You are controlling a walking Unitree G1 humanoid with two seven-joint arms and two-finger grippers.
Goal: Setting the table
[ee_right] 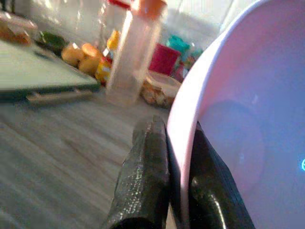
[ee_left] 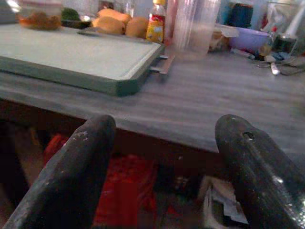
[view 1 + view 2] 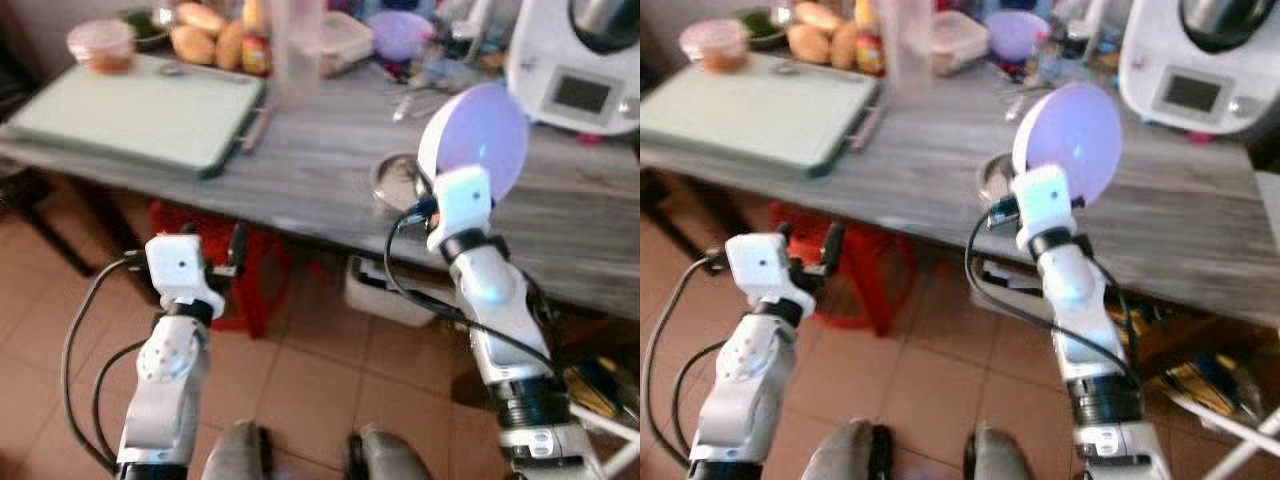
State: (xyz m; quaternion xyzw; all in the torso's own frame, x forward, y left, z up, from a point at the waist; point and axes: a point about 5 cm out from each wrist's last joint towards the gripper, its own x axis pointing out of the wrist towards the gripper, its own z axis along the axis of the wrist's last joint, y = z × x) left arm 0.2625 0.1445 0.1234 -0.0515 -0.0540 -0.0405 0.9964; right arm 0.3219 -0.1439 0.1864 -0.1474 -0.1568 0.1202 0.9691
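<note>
Fingers, right: the right gripper (image 1: 178, 191) pinched the rim of the plate (image 3: 478, 140) between its two fingers, holding it on edge above the table (image 3: 300, 175).
Fingers, left: the left gripper (image 2: 167, 171) had its fingers spread, holding nothing, in front of the table's near edge.
Risk: the thin rim grip looked likely to slip or swing; the plate could knock the small metal dish (image 3: 393, 180) lying just beneath it.
Plate position: upward from the right fingers.

Soft daylight, mild motion blur
</note>
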